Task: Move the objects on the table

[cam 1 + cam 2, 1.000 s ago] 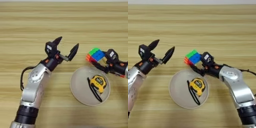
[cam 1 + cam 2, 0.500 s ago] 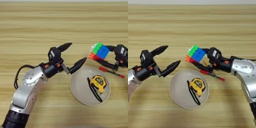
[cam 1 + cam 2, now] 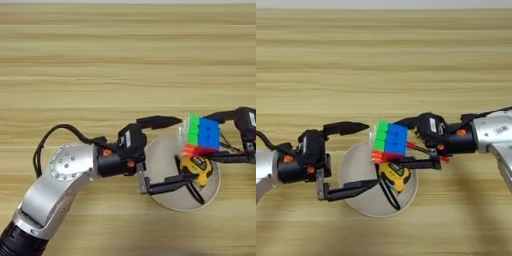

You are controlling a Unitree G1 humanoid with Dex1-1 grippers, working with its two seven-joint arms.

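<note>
I am looking down on a wide light-wood counter [image 3: 384, 60] with horizontal plank grain.

My right tool [image 3: 401, 142] reaches in from the right at mid-height, its two black fingers [image 3: 408, 120] closed on a small puzzle cube [image 3: 390, 141]. One finger runs along the cube's top edge and the other along its bottom edge. The cube shows green and blue squares on the face toward me (a strip of red-orange squares runs along its lower side). It is held tilted, above the upper rim of a round beige plate [image 3: 351, 170].

A yellow-and-black tape measure [image 3: 396, 176] lies inside the plate, toward its right half, just below the cube. Its black wrist strap [image 3: 388, 195] trails down across the plate floor.

My left tool [image 3: 177, 150] comes in from the lower left, with its silver forearm bent at the elbow. Its fingers [image 3: 157, 121] are spread wide and hold nothing. The upper finger points right, above the plate's upper edge, with its tip near the cube. The lower finger stretches across the plate, and its tip ends close beside the tape measure; I cannot tell whether it touches.
</note>
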